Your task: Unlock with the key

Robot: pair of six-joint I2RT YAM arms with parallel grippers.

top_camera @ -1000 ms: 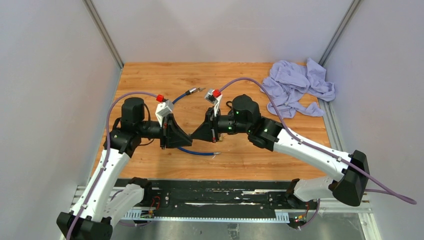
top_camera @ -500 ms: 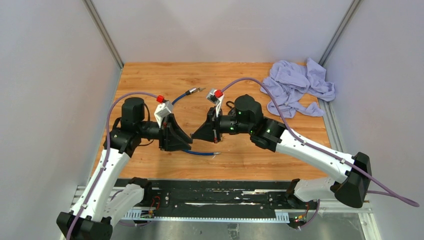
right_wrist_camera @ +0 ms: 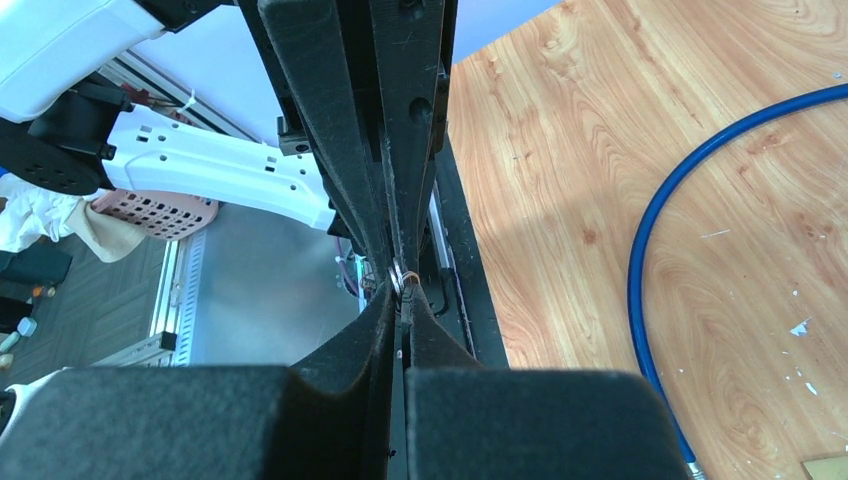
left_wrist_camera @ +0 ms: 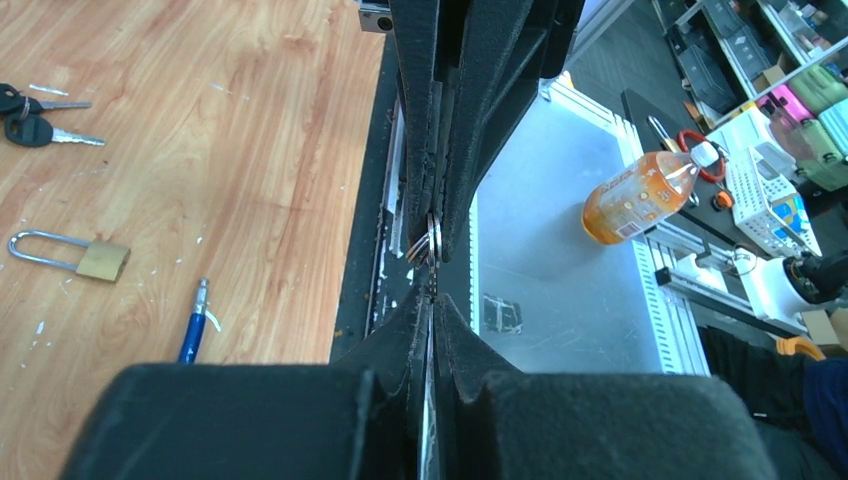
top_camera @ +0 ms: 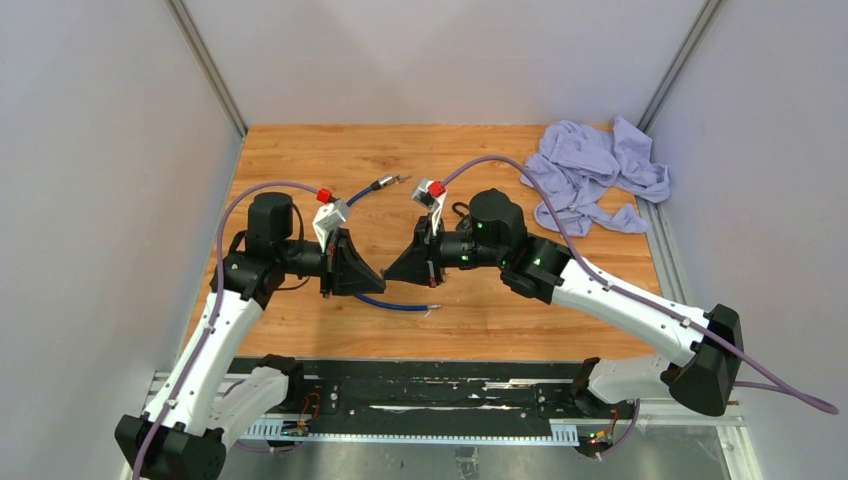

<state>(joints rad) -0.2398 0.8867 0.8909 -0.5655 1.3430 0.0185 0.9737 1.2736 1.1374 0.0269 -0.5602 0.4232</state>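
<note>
My two grippers meet tip to tip above the near middle of the table. The left gripper is shut, with a thin silver key ring pinched between its pads. The right gripper faces it, shut, and the metal key ring shows at its tips. A brass padlock with a steel shackle lies flat on the wood, apart from both grippers. Two black-headed spare keys lie farther off.
A blue cable curves over the table under the grippers, its metal end near the padlock. A crumpled lilac cloth lies at the back right corner. The black rail runs along the near edge. Grey walls stand on both sides.
The left gripper's jaws spread a little half a second ago and are closed again. The right arm shifted slightly right. Both tips stay together.
</note>
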